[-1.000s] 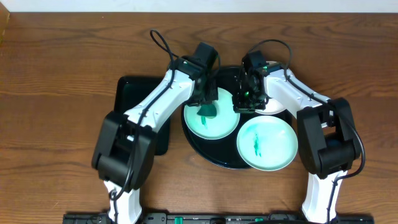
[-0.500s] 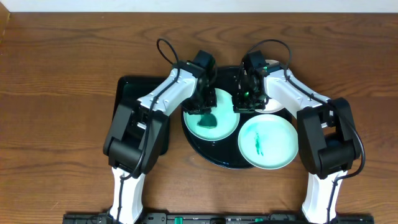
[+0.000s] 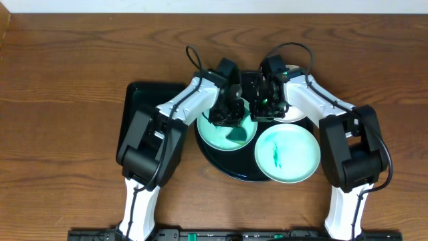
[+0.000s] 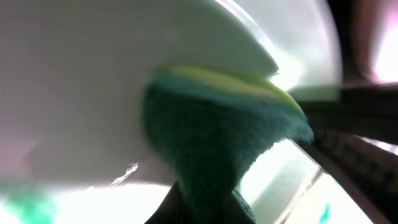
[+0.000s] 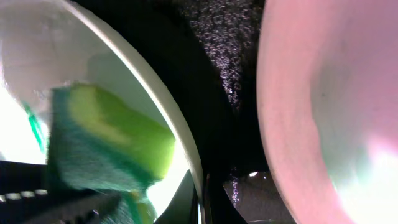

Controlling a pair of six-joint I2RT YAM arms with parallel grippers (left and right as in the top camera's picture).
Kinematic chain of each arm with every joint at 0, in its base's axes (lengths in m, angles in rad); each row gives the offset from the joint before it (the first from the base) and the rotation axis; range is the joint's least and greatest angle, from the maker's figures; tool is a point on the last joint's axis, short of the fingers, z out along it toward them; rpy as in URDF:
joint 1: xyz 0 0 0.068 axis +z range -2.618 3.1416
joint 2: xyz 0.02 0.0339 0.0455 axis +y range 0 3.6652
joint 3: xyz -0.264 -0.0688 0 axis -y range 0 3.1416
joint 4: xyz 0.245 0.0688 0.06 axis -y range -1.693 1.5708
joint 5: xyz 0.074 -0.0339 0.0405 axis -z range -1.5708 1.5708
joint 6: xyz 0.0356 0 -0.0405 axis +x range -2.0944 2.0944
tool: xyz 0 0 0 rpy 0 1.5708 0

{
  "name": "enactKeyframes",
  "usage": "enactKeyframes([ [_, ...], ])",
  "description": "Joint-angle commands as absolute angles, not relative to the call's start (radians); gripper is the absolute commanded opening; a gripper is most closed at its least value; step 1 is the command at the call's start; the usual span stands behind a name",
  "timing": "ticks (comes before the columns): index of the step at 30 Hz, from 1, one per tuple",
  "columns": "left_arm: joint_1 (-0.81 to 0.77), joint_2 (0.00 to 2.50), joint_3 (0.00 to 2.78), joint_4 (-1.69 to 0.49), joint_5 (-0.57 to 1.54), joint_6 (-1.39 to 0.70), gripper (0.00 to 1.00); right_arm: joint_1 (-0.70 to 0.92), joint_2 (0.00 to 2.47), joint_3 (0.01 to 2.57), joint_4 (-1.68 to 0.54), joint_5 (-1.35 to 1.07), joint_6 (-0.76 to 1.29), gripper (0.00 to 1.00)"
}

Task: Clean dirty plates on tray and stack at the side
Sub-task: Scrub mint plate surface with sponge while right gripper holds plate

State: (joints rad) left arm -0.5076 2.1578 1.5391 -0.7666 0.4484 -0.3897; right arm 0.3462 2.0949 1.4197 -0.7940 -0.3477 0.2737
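Since half a second ago my left arm has swung toward the middle of the overhead frame, and the green sponge (image 3: 235, 136) has slid to the lower right part of the left mint-green plate (image 3: 212, 136).

My left gripper (image 3: 226, 115) is clenched on this sponge and stands over that plate. My right gripper (image 3: 265, 107) is just beside it, at the edge of the white plate (image 3: 295, 112); it is closed.

All three plates lie on the round black tray (image 3: 227, 171). The right mint-green plate (image 3: 294, 157), with a green streak, is at the lower right. A rectangular black tray (image 3: 142, 100) lies to the left, partly under my left arm.

The left wrist view shows the sponge (image 4: 211, 143) pressed on the plate, blurred. The right wrist view shows the sponge (image 5: 106, 143) behind the plate rim (image 5: 169, 121) and the bare tray (image 5: 224, 81).
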Motion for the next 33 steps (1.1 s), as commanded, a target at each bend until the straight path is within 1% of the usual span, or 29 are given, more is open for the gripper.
enactKeyframes([
  [1, -0.476, 2.171, 1.563, -0.848, -0.056, -0.570, 0.07, 0.361, 2.139, 1.385, -0.793, -0.375, 0.265, 0.01],
  [6, -0.482, 2.146, 1.577, -0.929, -0.231, -0.616, 0.07, 0.361, 2.139, 1.385, -0.791, -0.375, 0.265, 0.01],
  [9, -0.482, 2.145, 1.575, -0.940, -0.183, -0.605, 0.07, 0.361, 2.139, 1.385, -0.789, -0.375, 0.265, 0.01],
  [12, -0.484, 2.148, 1.567, -0.924, 0.006, -0.506, 0.07, 0.361, 2.139, 1.385, -0.791, -0.375, 0.265, 0.01],
  [17, -0.498, 2.155, 1.562, -0.903, 0.448, -0.288, 0.07, 0.361, 2.139, 1.385, -0.792, -0.375, 0.265, 0.01],
  [19, -0.510, 2.155, 1.562, -0.886, 0.582, -0.208, 0.07, 0.361, 2.139, 1.385, -0.791, -0.375, 0.265, 0.01],
  [21, -0.520, 2.155, 1.562, -0.853, 0.657, -0.168, 0.07, 0.361, 2.139, 1.385, -0.791, -0.375, 0.265, 0.01],
  [22, -0.524, 2.155, 1.562, -0.830, 0.662, -0.168, 0.07, 0.361, 2.139, 1.385, -0.791, -0.375, 0.265, 0.01],
  [25, -0.522, 2.155, 1.562, -0.744, 0.649, -0.174, 0.07, 0.361, 2.139, 1.385, -0.793, -0.375, 0.265, 0.01],
  [27, -0.513, 2.155, 1.562, -0.695, 0.550, -0.235, 0.07, 0.361, 2.139, 1.385, -0.793, -0.375, 0.265, 0.01],
  [29, -0.499, 2.155, 1.562, -0.665, 0.391, -0.317, 0.07, 0.361, 2.139, 1.385, -0.794, -0.375, 0.265, 0.01],
  [30, -0.487, 2.155, 1.562, -0.661, 0.245, -0.385, 0.07, 0.361, 2.139, 1.385, -0.796, -0.375, 0.265, 0.01],
  [33, -0.464, 2.154, 1.562, -0.694, -0.018, -0.500, 0.07, 0.361, 2.139, 1.385, -0.796, -0.375, 0.265, 0.01],
])
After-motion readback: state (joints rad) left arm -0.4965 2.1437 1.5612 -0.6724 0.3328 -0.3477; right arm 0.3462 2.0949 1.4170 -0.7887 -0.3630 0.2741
